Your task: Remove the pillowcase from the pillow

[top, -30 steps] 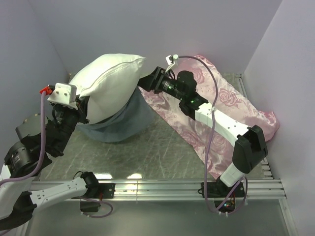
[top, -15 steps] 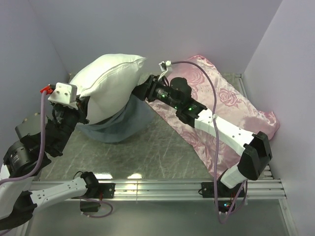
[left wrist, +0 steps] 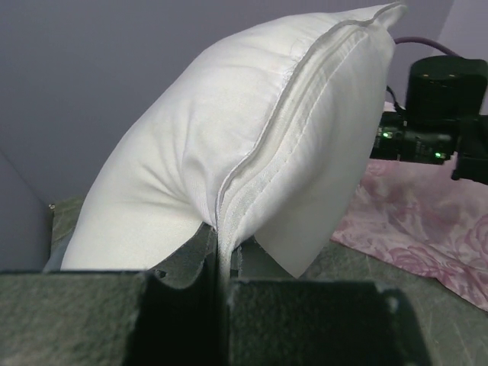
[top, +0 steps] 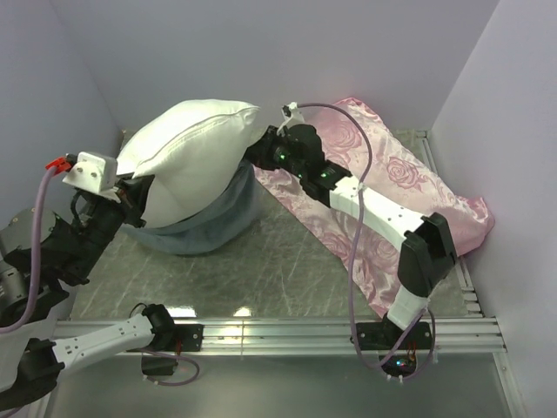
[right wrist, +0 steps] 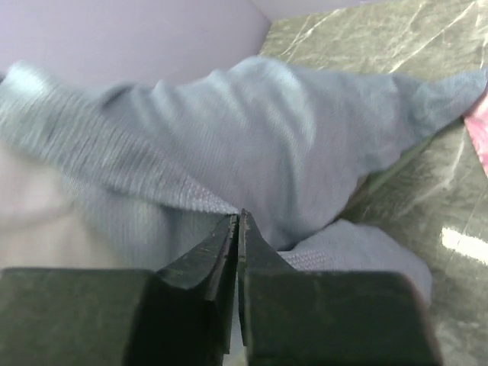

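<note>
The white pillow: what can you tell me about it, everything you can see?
The pillow is plump, plain white, of smooth cloth, with a raised stitched seam along its edge. It stands tilted, one corner pointing up toward the back wall, most of it bare. Its lower end sits in the grey-blue pillowcase, bunched around it on the table. The left jaws are shut on its seam at the bare upper end. The right arm reaches in at its right side.
</note>
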Controlling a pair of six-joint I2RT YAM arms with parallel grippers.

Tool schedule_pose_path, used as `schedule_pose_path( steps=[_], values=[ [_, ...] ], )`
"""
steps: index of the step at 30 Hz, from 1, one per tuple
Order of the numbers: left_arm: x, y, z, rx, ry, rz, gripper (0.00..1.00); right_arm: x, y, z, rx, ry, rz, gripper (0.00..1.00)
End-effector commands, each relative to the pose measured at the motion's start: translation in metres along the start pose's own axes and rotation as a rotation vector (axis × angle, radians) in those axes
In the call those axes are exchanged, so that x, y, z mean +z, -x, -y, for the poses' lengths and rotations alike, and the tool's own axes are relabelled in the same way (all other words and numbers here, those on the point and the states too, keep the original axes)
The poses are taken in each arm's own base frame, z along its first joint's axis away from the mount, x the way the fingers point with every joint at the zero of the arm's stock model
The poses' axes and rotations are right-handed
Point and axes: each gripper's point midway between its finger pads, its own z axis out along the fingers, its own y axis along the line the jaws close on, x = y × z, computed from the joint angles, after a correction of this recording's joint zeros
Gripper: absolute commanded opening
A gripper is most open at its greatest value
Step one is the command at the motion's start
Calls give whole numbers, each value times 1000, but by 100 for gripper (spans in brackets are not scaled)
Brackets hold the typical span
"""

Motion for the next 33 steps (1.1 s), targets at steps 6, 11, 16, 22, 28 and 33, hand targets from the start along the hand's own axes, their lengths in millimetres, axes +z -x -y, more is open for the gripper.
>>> schedule_pose_path(
  steps=[6,11,16,22,28,33],
  values=[
    [-43,98,4,-198,-177,346,1,48,18,27,23,-125,9,0],
    [-51,119,0,-234,-186,420,1,80,-31,96,86,-264,-91,0],
    [-50,128,-5,-255,-155,467,1,90,-67,137,74,-376,-172,0],
    [-32,118,13,-288,-189,431,1,65,-43,111,44,-322,-132,9],
    [8,51,39,-365,-162,281,1,2,27,58,36,-273,-1,58],
    [31,-11,54,-480,-124,194,1,-54,60,32,140,-172,71,67]
  ],
)
